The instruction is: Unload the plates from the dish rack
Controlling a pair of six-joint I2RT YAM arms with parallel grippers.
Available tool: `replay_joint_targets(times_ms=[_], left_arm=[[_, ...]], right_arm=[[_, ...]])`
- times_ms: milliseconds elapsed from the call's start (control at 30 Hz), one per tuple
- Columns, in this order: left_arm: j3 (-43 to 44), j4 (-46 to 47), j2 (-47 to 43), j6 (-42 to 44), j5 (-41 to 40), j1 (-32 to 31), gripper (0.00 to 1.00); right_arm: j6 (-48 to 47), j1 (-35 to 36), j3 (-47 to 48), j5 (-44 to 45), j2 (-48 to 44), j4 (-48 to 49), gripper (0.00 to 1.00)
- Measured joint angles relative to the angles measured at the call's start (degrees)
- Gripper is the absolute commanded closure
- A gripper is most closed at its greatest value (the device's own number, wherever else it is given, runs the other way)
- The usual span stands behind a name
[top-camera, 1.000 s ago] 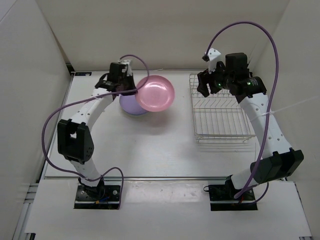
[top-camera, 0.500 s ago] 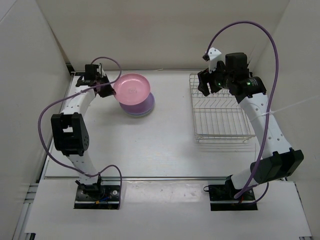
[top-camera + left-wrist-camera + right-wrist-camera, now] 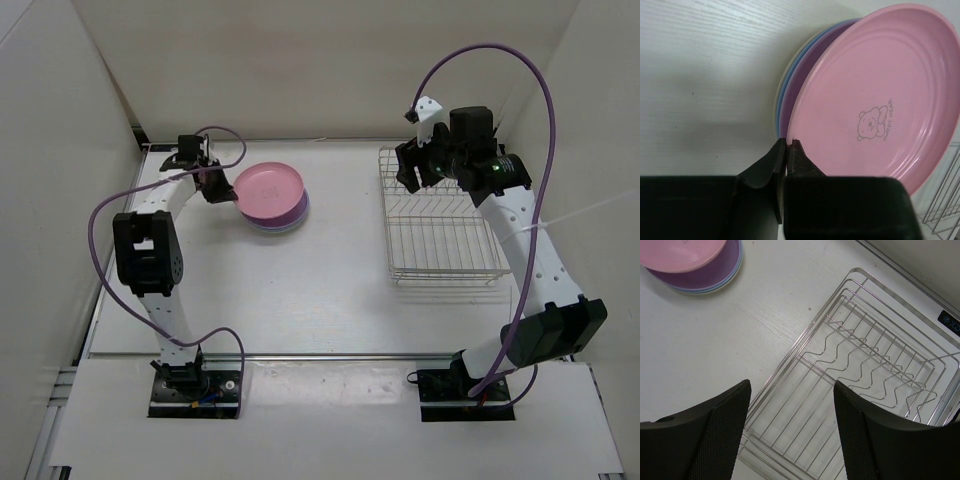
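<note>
Over at 10 o'clock on the table (image 3: 300, 300), the pink plate (image 3: 268, 190) is held just above the purple plate (image 3: 715, 270) and the blue plate (image 3: 784, 97), a bit tipped. My left claw (image 3: 788, 144) is pressed together, pinching the pink plate by its rim on the 9 o'clock side. At 2 o'clock sits the rack (image 3: 440, 245), well apart from the stack. My right claw (image 3: 790, 390) hangs over the far end of the rack with its fingers (image 3: 720, 425) spread wide, holding nothing.
</note>
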Motion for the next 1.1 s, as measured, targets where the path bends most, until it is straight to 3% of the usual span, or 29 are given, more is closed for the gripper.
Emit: replay_joint_targets(times_ms=[567,900,1100], left_arm=[[1.20,-0.13,3.61,-0.09,1.57,-0.33,0.87],[1.44,-0.07,3.76,-0.42,2.32,-0.94,0.73],[1.44,0.13,3.76,-0.63,2.71,-0.94,0.54]], right_arm=[[-0.09,-0.02,0.00,0.04,-0.63,-0.02,0.32],[-0.22,0.00,0.00,-0.02,-1.03,-0.09,0.32],[-0.35,0.00,0.00,-0.20,-1.07,-0.11,0.32]])
